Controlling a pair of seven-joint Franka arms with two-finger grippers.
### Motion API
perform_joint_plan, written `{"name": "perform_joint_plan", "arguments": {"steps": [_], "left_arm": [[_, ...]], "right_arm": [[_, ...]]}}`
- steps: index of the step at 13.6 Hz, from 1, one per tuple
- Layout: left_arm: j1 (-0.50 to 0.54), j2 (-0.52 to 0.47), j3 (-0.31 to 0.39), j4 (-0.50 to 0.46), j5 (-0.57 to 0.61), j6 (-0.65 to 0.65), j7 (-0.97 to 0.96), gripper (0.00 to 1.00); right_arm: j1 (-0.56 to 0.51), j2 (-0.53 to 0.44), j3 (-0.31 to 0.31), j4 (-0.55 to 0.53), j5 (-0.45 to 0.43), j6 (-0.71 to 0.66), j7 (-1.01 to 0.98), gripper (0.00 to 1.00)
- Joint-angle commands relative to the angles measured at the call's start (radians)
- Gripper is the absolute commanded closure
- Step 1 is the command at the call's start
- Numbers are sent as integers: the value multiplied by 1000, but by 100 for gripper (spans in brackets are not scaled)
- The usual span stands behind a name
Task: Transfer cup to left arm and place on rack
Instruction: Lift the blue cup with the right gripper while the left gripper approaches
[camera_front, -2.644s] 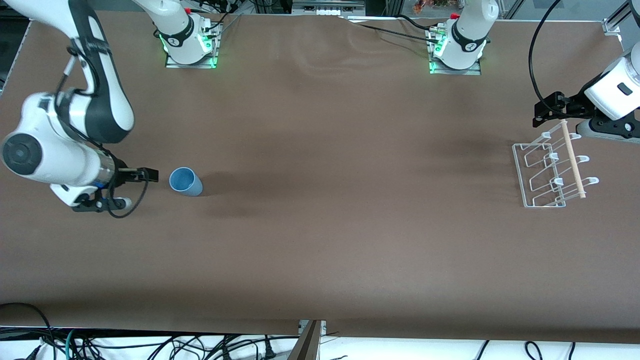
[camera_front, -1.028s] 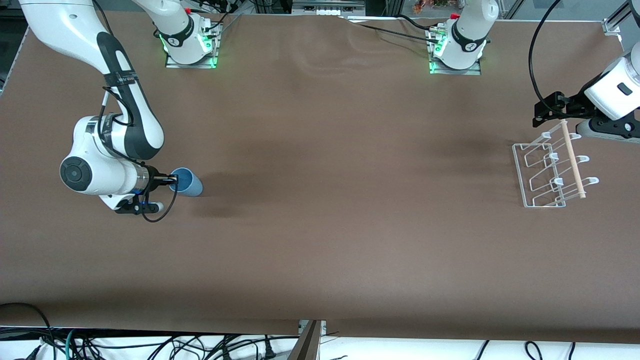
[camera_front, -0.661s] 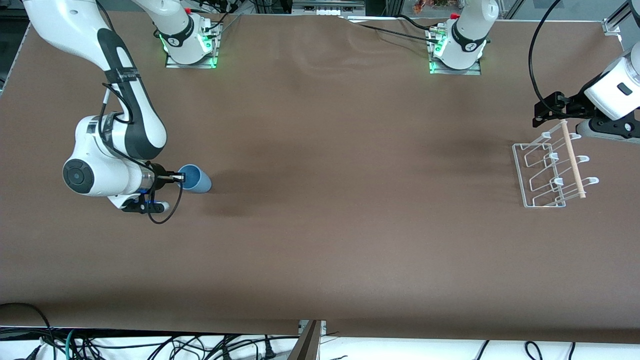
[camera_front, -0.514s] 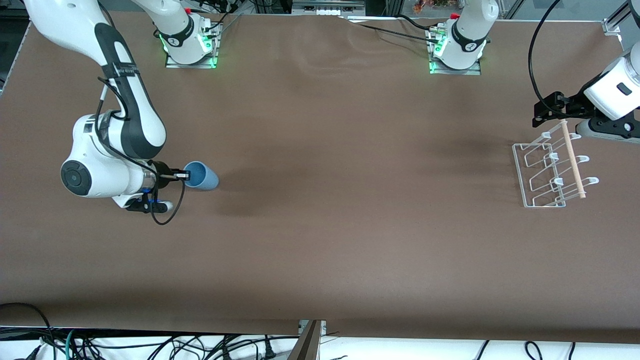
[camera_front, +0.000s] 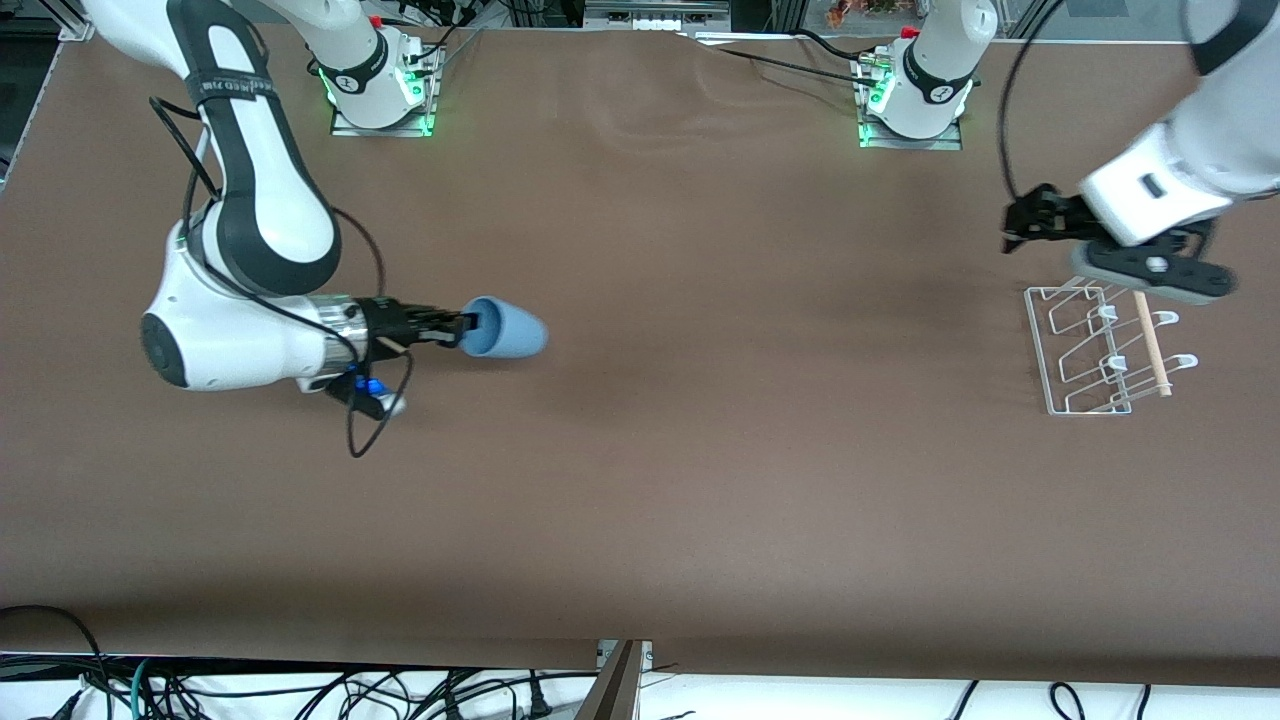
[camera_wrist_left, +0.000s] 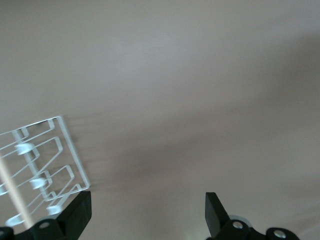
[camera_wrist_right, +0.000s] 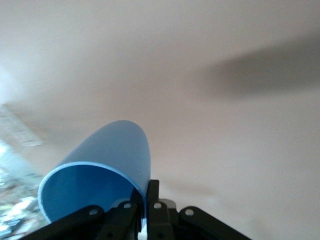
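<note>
My right gripper (camera_front: 466, 331) is shut on the rim of the light-blue cup (camera_front: 507, 331) and holds it on its side, above the table toward the right arm's end. In the right wrist view the cup (camera_wrist_right: 107, 165) has its wall pinched between the two fingers (camera_wrist_right: 153, 192). My left gripper (camera_front: 1012, 222) is open and empty, high in the air, well above the white wire rack (camera_front: 1097, 346) and off to its side, at the left arm's end. The rack (camera_wrist_left: 40, 160) also shows in the left wrist view beside one black finger (camera_wrist_left: 76, 216).
The two arm bases (camera_front: 378, 85) (camera_front: 915, 95) stand at the table's edge farthest from the front camera. A black cable (camera_front: 1010, 120) hangs by the left arm. The brown table (camera_front: 700, 450) is bare between the cup and the rack.
My right gripper closed on the cup's rim, lifted it and carried it toward the table's middle. My left arm has just moved inward high above the table.
</note>
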Motion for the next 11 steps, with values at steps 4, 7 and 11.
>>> {"name": "perform_joint_plan", "arguments": {"steps": [4, 7, 11], "left_arm": [[-6, 107, -94, 79, -196, -14, 31, 0], [-6, 142, -160, 79, -271, 100, 235, 0], [-6, 188, -208, 79, -340, 236, 494, 0]], "right_arm": [[131, 95, -4, 149, 358, 142, 299, 100], [226, 126, -4, 210, 483, 324, 451, 100], [318, 187, -4, 327, 590, 528, 584, 100]]}}
